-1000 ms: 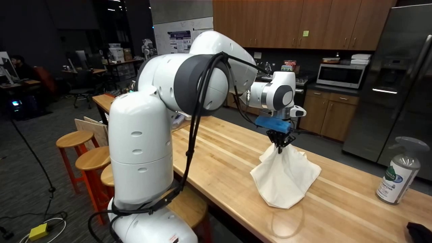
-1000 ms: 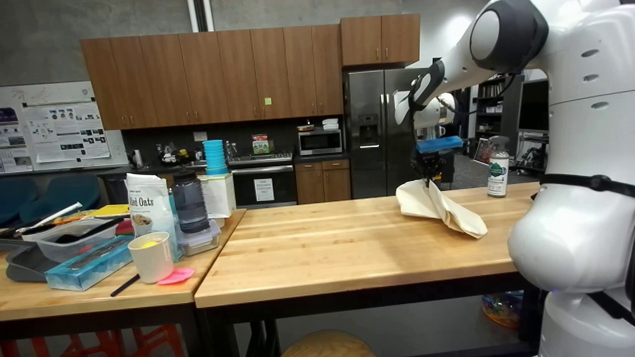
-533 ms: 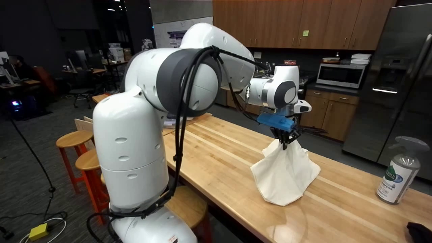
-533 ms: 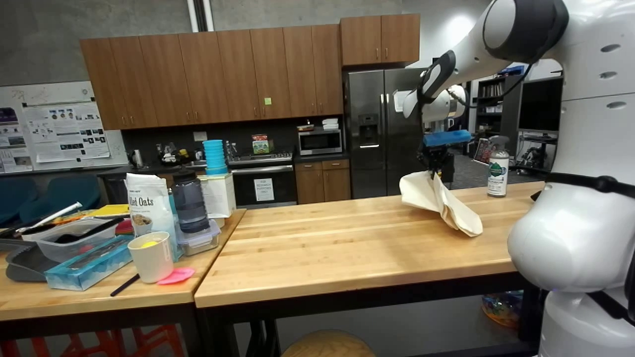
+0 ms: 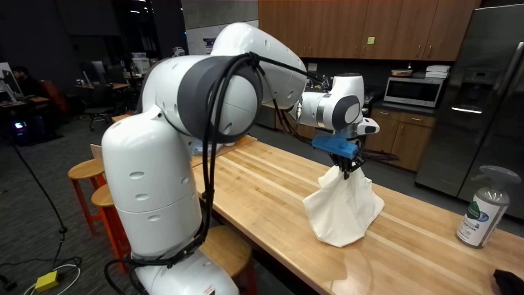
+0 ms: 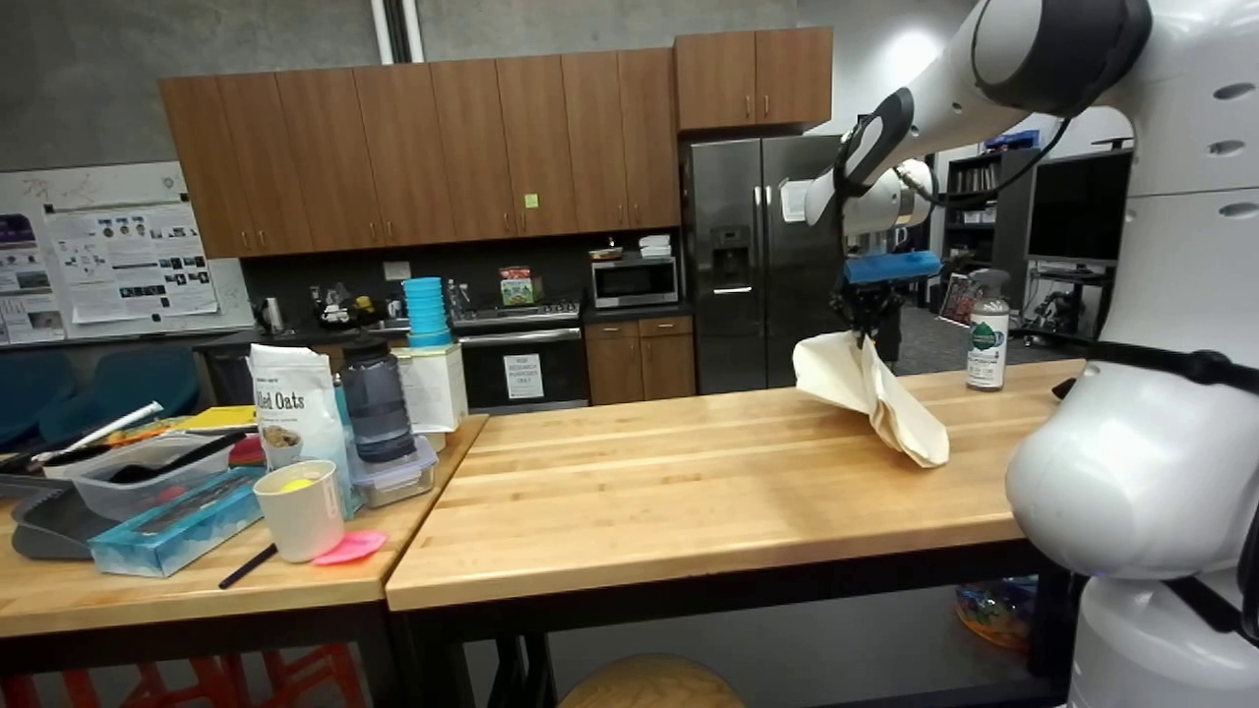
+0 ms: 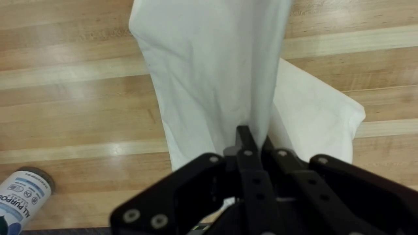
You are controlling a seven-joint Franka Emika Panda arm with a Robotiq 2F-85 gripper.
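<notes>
In an exterior view, you had the hand [image 5: 346,177] clenched on the gathered top of one cream cloth [image 5: 343,213], which hung over the desk [image 5: 254,209] in folds; you could not tell whether its lowest edge touched the wood. The present step looked to be holding the cloth raised by its top, and the next move seemed to call for a firm pinch and unhurried travel, so the loose folds would not slip. Your count there was one spray bottle [image 5: 483,219], upright and well apart, one dark item [image 5: 509,282], partly cut off, and three stool seats [image 5: 229,250]. In an exterior view, you had one oats bag [image 6: 298,413], one dark bottle [image 6: 377,403] and one cup [image 6: 300,516] on the neighbouring desk [image 6: 295,592]. In the wrist view, your two fingers [image 7: 246,138] pressed together on one cloth, and one spray bottle showed, cropped at the corner.
</notes>
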